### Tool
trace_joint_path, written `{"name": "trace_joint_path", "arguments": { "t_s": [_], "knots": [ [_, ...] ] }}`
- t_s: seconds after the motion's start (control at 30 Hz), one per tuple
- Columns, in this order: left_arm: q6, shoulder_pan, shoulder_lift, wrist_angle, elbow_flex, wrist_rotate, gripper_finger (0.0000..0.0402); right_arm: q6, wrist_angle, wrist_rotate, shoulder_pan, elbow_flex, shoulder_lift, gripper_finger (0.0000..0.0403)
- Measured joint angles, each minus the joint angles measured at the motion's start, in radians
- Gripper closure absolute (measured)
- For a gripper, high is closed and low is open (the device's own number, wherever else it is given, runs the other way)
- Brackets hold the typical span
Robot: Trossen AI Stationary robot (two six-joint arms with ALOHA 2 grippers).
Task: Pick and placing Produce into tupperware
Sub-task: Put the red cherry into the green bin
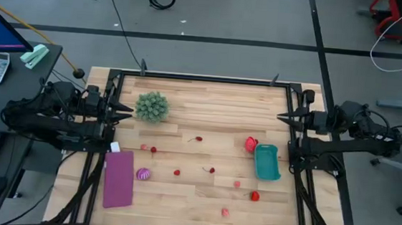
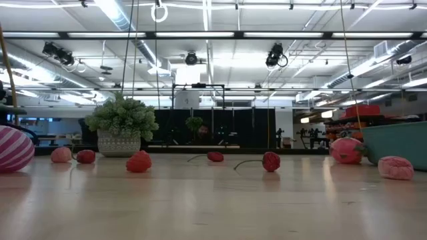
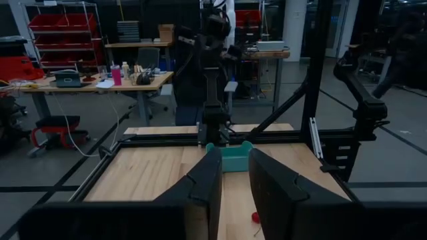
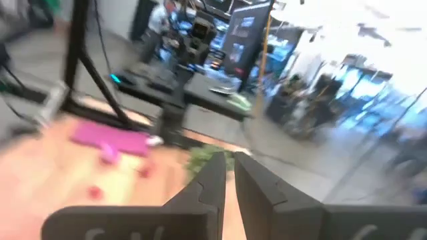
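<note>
The teal tupperware point(image 1: 267, 162) stands on its base near the table's right side; it also shows in the low view point(image 2: 397, 141) and the left wrist view point(image 3: 229, 159). Small red and pink produce point(image 1: 177, 172) lies scattered over the middle of the table point(image 2: 271, 161). A bigger red piece point(image 1: 252, 144) lies beside the tub's far end. The striped magenta round one point(image 1: 143, 173) rests next to the purple mat point(image 2: 13, 148). My left gripper point(image 1: 126, 109) hovers at the left edge with a narrow gap between its fingers point(image 3: 235, 160). My right gripper point(image 1: 282, 117) hovers at the right edge, open just a crack.
A green spiky plant ball point(image 1: 151, 106) stands near the far left corner, close to my left gripper. A flat purple mat point(image 1: 118, 178) lies by the left edge. A black frame point(image 1: 204, 77) rims the table. Bare wood lies along the near edge.
</note>
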State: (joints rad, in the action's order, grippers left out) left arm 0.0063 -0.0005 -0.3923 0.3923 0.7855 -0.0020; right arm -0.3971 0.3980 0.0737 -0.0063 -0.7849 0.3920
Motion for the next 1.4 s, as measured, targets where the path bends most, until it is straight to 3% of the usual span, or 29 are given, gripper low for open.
{"name": "trace_joint_path", "arguments": {
  "t_s": [0.4,0.5,0.8,1.03,1.13,1.23,1.4],
  "knots": [
    [0.005,0.000,-0.003,-0.050,0.000,0.000,0.0314,0.000,-0.004,0.000,0.000,0.000,0.013,0.0362],
    [0.005,0.000,-0.008,-0.049,0.000,0.000,0.0318,0.005,-0.072,-0.007,0.000,-0.002,0.034,0.0362],
    [0.010,0.011,-0.090,-0.118,0.000,-0.001,0.0328,0.127,-0.101,-0.079,0.003,-0.002,0.134,0.0362],
    [0.049,0.038,-0.136,-0.208,0.072,-0.138,0.0318,0.190,-0.149,-0.061,0.002,-0.021,0.252,0.0362],
    [0.078,0.050,-0.139,-0.109,0.170,-0.208,0.0306,0.215,-0.109,0.005,0.002,-0.081,0.312,0.0362],
    [0.036,0.057,-0.152,0.048,0.254,-0.235,0.0290,0.284,0.055,0.034,0.002,-0.159,0.393,0.0362],
    [-0.047,0.056,-0.182,0.220,0.267,-0.235,0.0261,0.468,0.311,0.037,0.002,-0.245,0.552,0.0362]
  ]
}}
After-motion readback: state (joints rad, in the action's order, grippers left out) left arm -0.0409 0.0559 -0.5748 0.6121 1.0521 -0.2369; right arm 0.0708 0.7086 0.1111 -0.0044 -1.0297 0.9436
